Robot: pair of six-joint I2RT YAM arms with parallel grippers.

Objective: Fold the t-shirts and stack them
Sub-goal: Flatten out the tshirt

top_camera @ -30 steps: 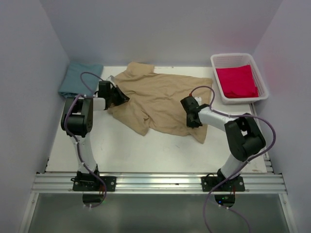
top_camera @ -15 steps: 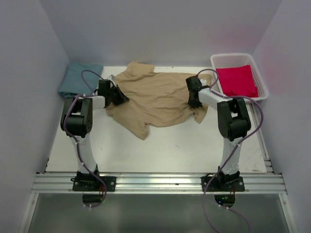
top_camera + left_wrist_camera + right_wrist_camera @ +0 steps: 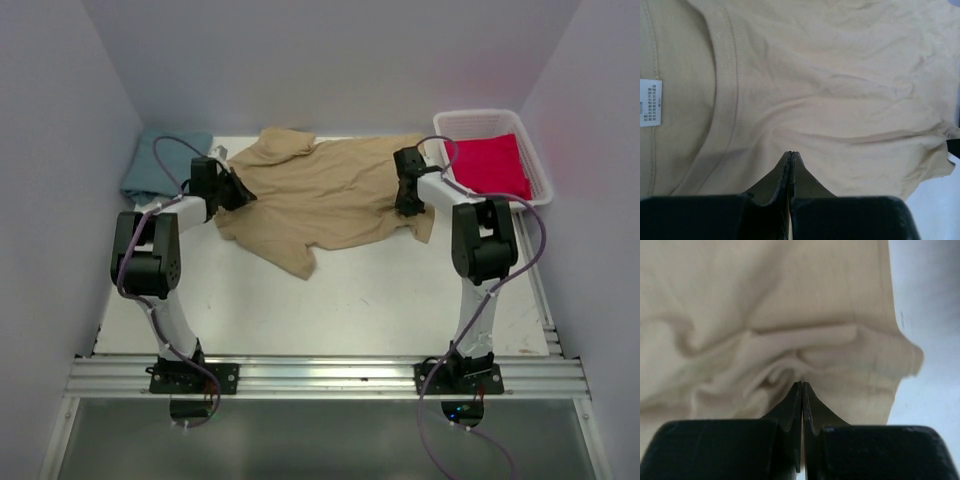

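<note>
Left gripper [image 3: 245, 192]: jaws pressed fully together, tips empty, just above the tan shirt [image 3: 330, 195] at its left edge, beside the collar.
Right gripper [image 3: 408, 210]: jaws pressed fully together, tips nipping a bunched fold at the tan shirt's right edge.
Tan shirt: spread and wrinkled across the far middle of the table [image 3: 350, 300], between both grippers.
Teal shirt [image 3: 155, 165]: far left corner.
Red shirt [image 3: 488, 165]: in the basket [image 3: 478, 114], far right.
</note>
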